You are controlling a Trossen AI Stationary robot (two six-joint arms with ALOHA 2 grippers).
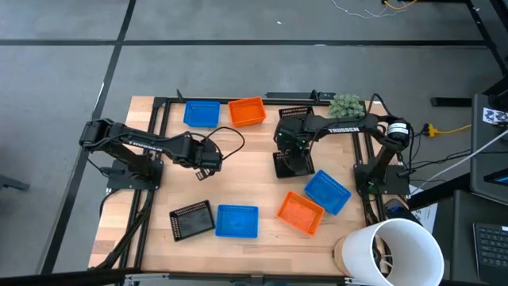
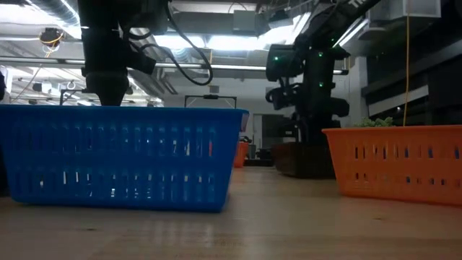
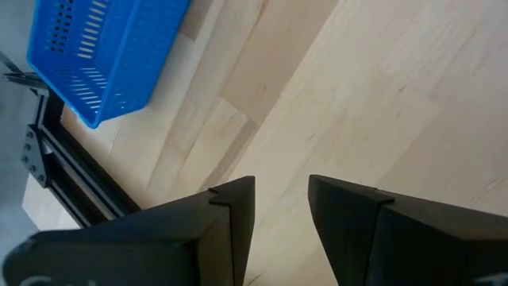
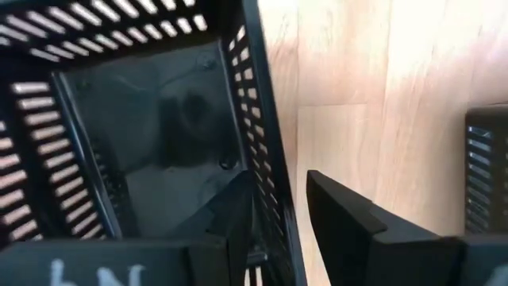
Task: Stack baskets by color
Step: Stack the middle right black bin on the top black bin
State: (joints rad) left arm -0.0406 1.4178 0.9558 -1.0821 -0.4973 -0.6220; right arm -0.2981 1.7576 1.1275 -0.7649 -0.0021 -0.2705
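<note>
My right gripper (image 4: 278,218) is down at the black basket (image 4: 143,119) in the table's middle, one finger inside its wall and one outside, straddling the mesh side with the jaws still parted rather than pinched. My left gripper (image 3: 282,214) hangs released over bare wood left of centre, holding nothing. Blue (image 1: 202,113) and orange (image 1: 247,111) baskets sit side by side at the far edge; another black (image 1: 193,220) and blue (image 1: 237,222) lie near the front, with an orange (image 1: 300,213) and blue (image 1: 327,191) pair touching at front right.
</note>
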